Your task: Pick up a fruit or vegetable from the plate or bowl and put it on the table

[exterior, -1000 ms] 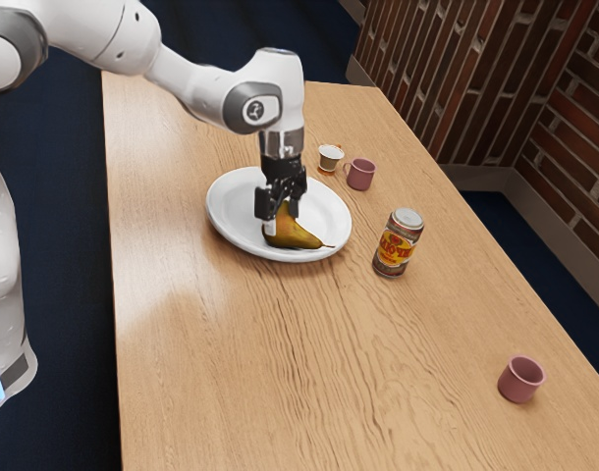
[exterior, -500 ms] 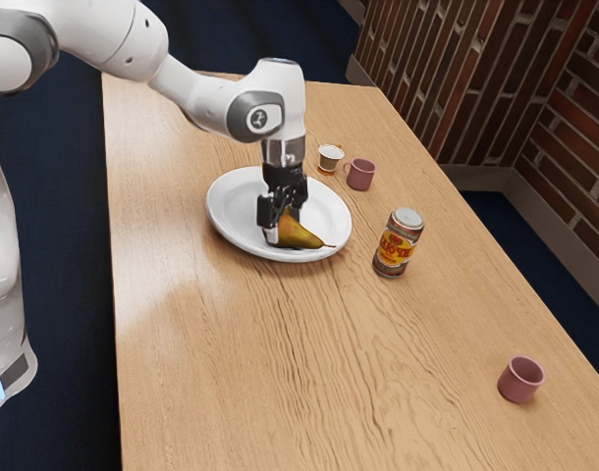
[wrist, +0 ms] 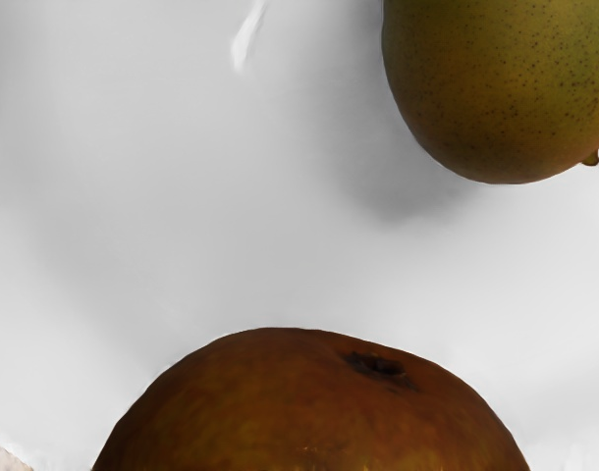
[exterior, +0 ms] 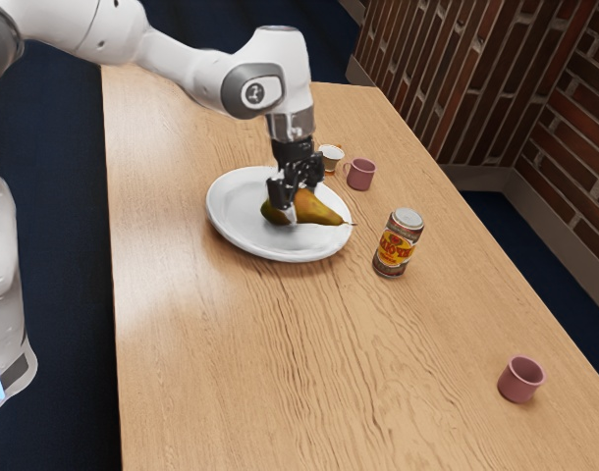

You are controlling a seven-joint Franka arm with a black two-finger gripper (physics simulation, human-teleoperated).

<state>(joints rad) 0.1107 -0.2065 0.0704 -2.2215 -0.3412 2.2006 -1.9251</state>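
Pear (exterior: 319,209): golden-brown w/ olive tints, smooth, fat at one end & drawn out to a slim neck w/ thin stem. It's held up over the white plate (exterior: 231,224), fingers (exterior: 279,191) pinching it by the fat end, one each side.

Wrist view adds the pear's blunt end: reddish-brown, rounded, w/ a small dark pit. Same view has the 2nd fruit (wrist: 501,88) close up: green-gold going orange, dark specks, stubby stem, lying on the plate w/ bare white btwn it & the pear. Ext. view has it partly hidden behind the fingers. Ext. view also gives the pear's neck & stem, plus the rest of the wooden surface (exterior: 211,353): can (exterior: 398,243) upright near the plate, pink mug (exterior: 360,175) beside a small white cup (exterior: 330,159) past the plate, another pink cup (exterior: 521,380) well apart.

Pear's long axis runs crosswise to the fingers, lying roughly flat, neck & stem pointing to ext. view's right & a bit down in that view, stem tip about at the plate's rim as seen there.
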